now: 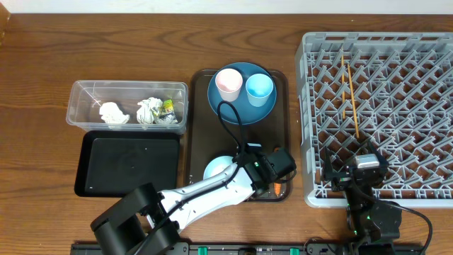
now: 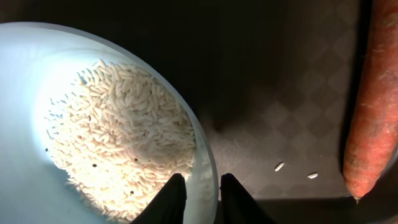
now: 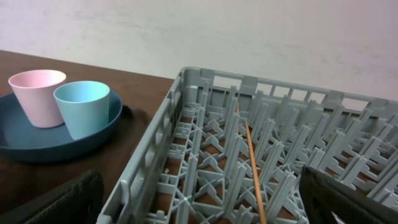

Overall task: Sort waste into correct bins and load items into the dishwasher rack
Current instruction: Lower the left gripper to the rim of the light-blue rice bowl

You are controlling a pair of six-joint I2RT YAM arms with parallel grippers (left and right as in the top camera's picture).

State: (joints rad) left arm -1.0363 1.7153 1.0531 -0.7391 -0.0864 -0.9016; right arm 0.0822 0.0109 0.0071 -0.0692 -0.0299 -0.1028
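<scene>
Brown serving tray (image 1: 202,134) fills the middle of the overhead view. My left gripper (image 1: 263,172) sits low over its near end, at the right edge of the white rice bowl (image 1: 216,168), with the carrot (image 1: 281,186) an orange sliver just beyond. The clear tub (image 1: 88,99) holds two paper wads (image 1: 113,113) and the green-yellow wrapper (image 1: 168,108); the black tray (image 1: 127,163) beside it is bare. I judge the rice belongs in that black tray, so this step is getting a grip on the bowl. The blue plate (image 1: 241,112) with its pale pink cup (image 1: 228,83) and light blue cup (image 1: 259,88) waits at the tray's far end.

From my left wrist, my two fingers (image 2: 174,199) stand either side of the bowl's rim, one inside over the rice (image 2: 118,143) and one outside. They are narrow around it, but I cannot tell whether they bite yet. I want the rim seated deep between the pads before lifting. Then I should raise the bowl level, since the heap lies towards my side and a tilt would spill it. Two loose grains (image 2: 279,166) lie on the tray, and the carrot is near enough to clip.

From my right wrist, my right gripper (image 1: 364,168) hangs spread wide and empty over the dishwasher rack (image 1: 382,71), where the chopsticks (image 1: 349,92) lie. It is best parked there.
</scene>
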